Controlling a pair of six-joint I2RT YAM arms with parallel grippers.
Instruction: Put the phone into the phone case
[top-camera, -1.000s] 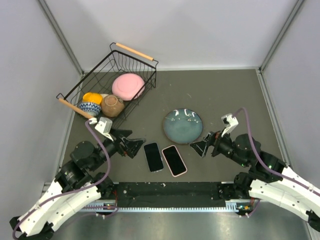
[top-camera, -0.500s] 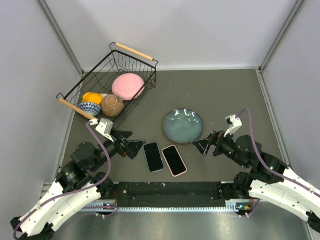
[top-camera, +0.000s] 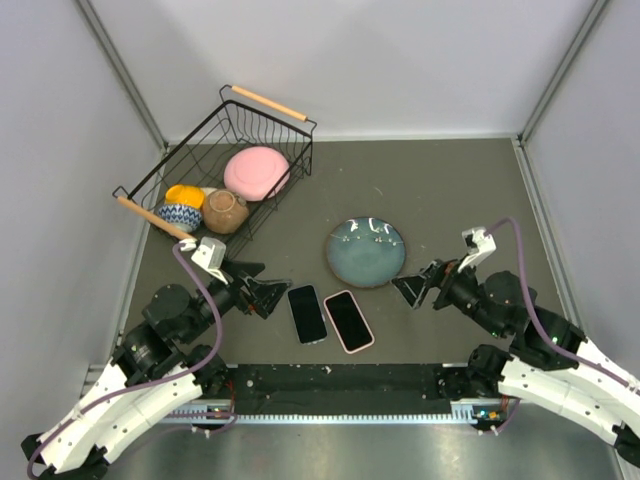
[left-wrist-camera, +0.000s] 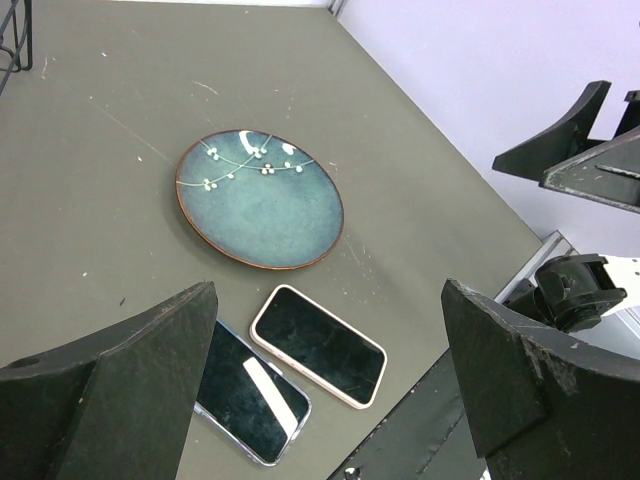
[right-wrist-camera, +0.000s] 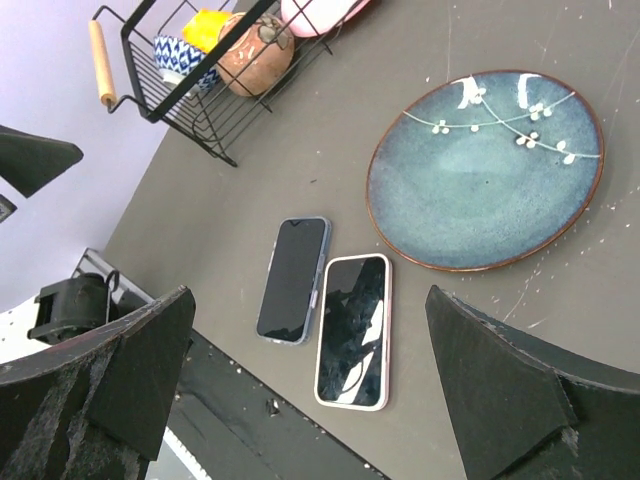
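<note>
Tabletop (top-camera: 450, 180), left hand (top-camera: 272, 278), right hand (top-camera: 410, 280) seemingly hovering

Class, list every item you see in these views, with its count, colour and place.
blue-rimmed phone: 1, black, near centre
pink-rimmed phone: 1, black, right of it
plate: 1, teal, mid-table
basket: 1, black wire, far left
dish: 1, pink, in basket
pot: 1, brown, in basket
bowl: 1, blue-white, in basket
orange thing: 1, orange, in basket
table: 1, grey-brown, under all
left gripper: 1, black, open, left of phones
right gripper: 1, black, open, right of plate
</note>
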